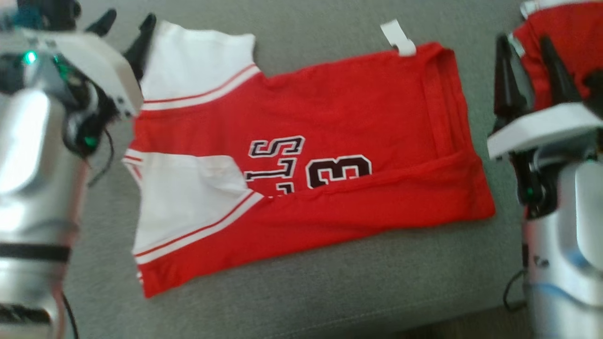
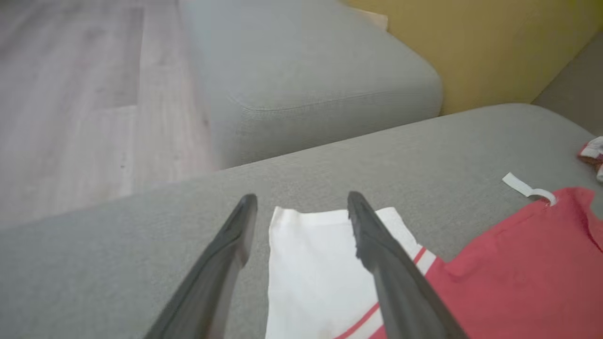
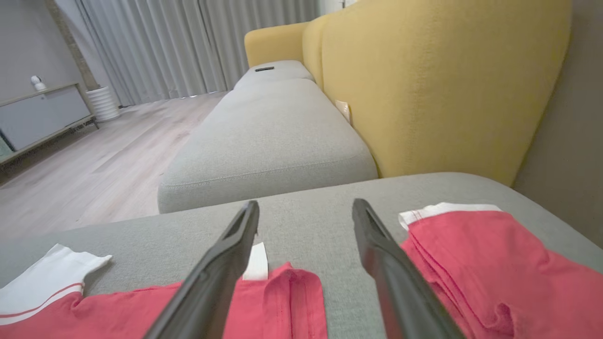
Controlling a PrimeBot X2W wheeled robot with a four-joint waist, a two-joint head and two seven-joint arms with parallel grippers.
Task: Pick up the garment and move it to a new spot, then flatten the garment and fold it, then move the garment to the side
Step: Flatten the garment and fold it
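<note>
The garment (image 1: 330,155), a red jersey with white sleeves and black lettering, lies spread on the grey sofa cushion (image 1: 330,292), its near long edge folded up over the print. A white tag (image 1: 398,37) sticks out at its far right corner. My left gripper (image 1: 127,23) hovers open at the far left sleeve (image 2: 320,263), its fingers apart with nothing between them. My right gripper (image 1: 525,52) stands open just off the garment's right end (image 3: 282,301), fingers apart over bare cushion, holding nothing.
A second red garment (image 1: 565,37), folded, lies at the far right, close to my right gripper's outer finger (image 3: 476,268). A yellow sofa back (image 3: 433,80) rises behind. Another grey cushion (image 3: 268,127) adjoins, with wooden floor (image 2: 70,94) beyond the left edge.
</note>
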